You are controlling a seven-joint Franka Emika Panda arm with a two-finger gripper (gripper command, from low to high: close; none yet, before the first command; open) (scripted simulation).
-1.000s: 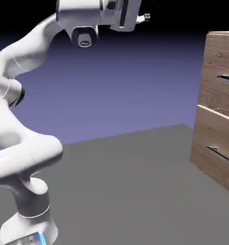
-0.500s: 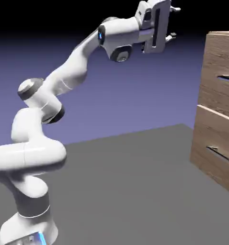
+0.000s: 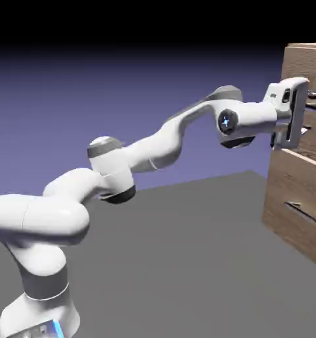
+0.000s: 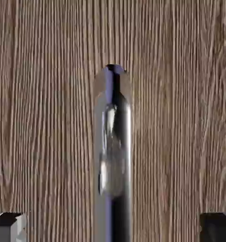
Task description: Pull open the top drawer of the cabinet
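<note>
Blue-violet backdrop glowing behind white arm as spread jaws straddle upper handle

Blue-violet light is filling the backdrop (image 3: pixel 141 119) and fading to black above. Against it, the jaws (image 3: pixel 308 112) are standing wide apart at the upper front of the cabinet (image 3: pixel 298 188), on the exterior view's right. In the hand view, one grey fingertip (image 4: pixel 10 228) is showing on each side of a shiny bar handle (image 4: pixel 113 170), and the handle is running between them with visible gaps on both sides, so the jaws are pinching nothing.

Behind the handle, the wood grain of the top drawer (image 4: pixel 48 118) is filling the hand view. The drawer is sitting above the lower drawer (image 3: pixel 283 178), whose own slim handle (image 3: pixel 302 212) is showing below the hand.

Farther out, the white arm (image 3: pixel 157 148) is stretching from its base (image 3: pixel 38 313) at the near left across to the cabinet. Dark grey table (image 3: pixel 180 264) is spreading beneath.
</note>
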